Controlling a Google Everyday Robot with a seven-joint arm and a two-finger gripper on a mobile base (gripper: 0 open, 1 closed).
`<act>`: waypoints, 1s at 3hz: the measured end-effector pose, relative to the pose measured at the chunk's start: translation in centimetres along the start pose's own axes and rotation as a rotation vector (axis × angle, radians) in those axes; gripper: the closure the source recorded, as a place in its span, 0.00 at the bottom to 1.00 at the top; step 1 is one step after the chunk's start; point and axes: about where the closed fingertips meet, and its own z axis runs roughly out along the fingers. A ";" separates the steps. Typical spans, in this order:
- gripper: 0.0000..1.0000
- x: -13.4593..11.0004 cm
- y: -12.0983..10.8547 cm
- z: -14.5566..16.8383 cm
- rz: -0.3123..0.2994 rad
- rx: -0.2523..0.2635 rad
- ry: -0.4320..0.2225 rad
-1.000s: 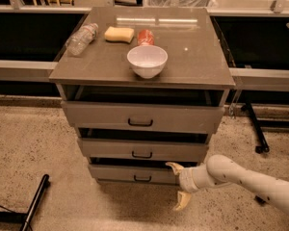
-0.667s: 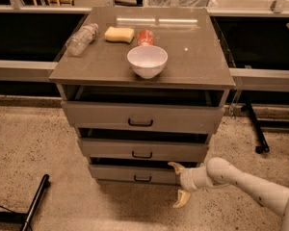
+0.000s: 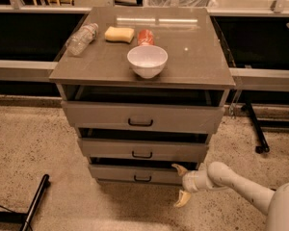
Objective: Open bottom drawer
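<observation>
the bottom drawer [image 3: 130, 173] is the lowest of three, near the floor, its front a little way out with a dark gap above. the gripper [image 3: 179, 184] is at the drawer's right end, jaws spread wide open and holding nothing: the upper one is by the front's top right corner, the lower hangs below it. a bowl [image 3: 147, 60] stands on the tabletop [image 3: 192, 57].

cabinet top [image 3: 192, 66]: smooth, faintly glossy grey-brown | bowl [image 3: 147, 60]: glossy white | bottle [image 3: 82, 38]: clear plastic | floor [image 3: 33, 143]: speckled, rough (stone-like) | gripper [image 3: 179, 186] at bottom drawer [image 3: 115, 173] right end: smooth cream plastic, fingers spread
</observation>
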 end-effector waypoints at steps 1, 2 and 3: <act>0.00 1.9 -0.4 0.4 0.042 0.022 0.001; 0.00 5.6 -1.7 -0.9 0.102 0.076 0.015; 0.00 7.3 -2.8 -1.0 0.122 0.077 0.045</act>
